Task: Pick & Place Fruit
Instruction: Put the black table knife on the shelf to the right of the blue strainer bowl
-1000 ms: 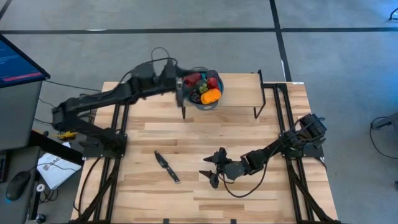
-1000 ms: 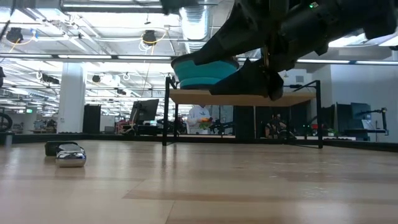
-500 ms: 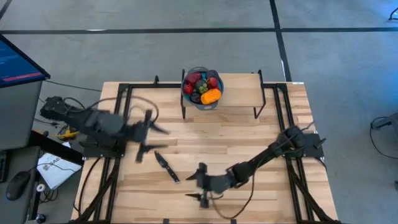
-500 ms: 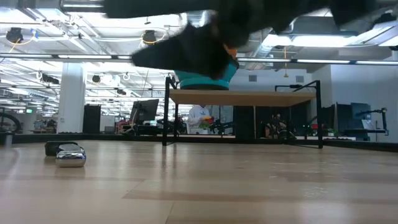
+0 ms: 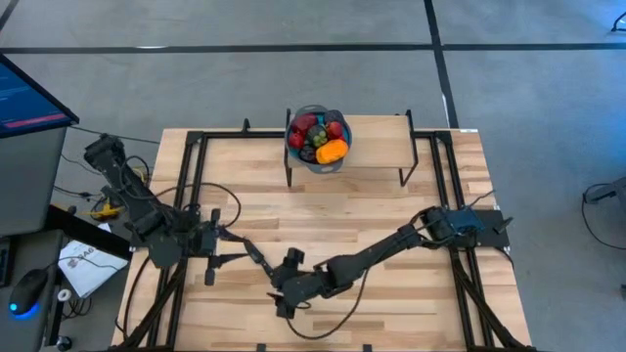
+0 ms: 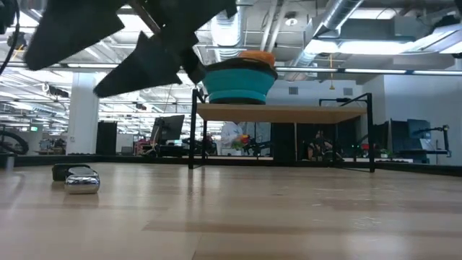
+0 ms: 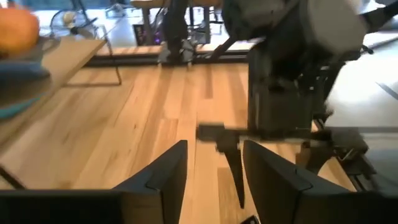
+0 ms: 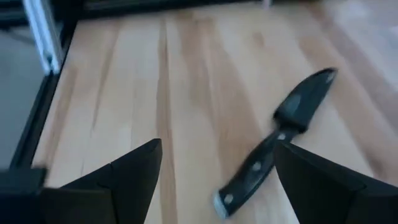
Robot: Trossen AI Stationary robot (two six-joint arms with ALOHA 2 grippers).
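Note:
The fruit (image 5: 318, 135), red, orange, green and dark pieces, lies heaped in a blue bowl (image 5: 321, 164) that stands on a raised wooden shelf (image 5: 377, 147) at the table's far side. An orange piece also shows in the low view (image 6: 253, 56). My left gripper (image 5: 233, 249) is open and empty over the table's left half, just left of a black-handled knife (image 5: 254, 254). My right gripper (image 5: 282, 286) is open above the knife's handle end. In the right wrist view (image 8: 217, 149) the knife (image 8: 273, 152) lies on the wood between the fingers, untouched.
The knife also shows at the left of the low view (image 6: 76, 180). The shelf stands on thin black legs (image 5: 290, 176). My two arms point at each other near the knife, and my right arm (image 7: 292, 74) shows at the right of the left wrist view. Black frame rails (image 5: 186, 186) run along both table sides.
My left gripper has left the bowl on the shelf and swung toward the table's left and near edges, down to beside the knife. My right gripper has gone toward the table's left edge, to the knife. The bowl and fruit have stayed on the shelf.

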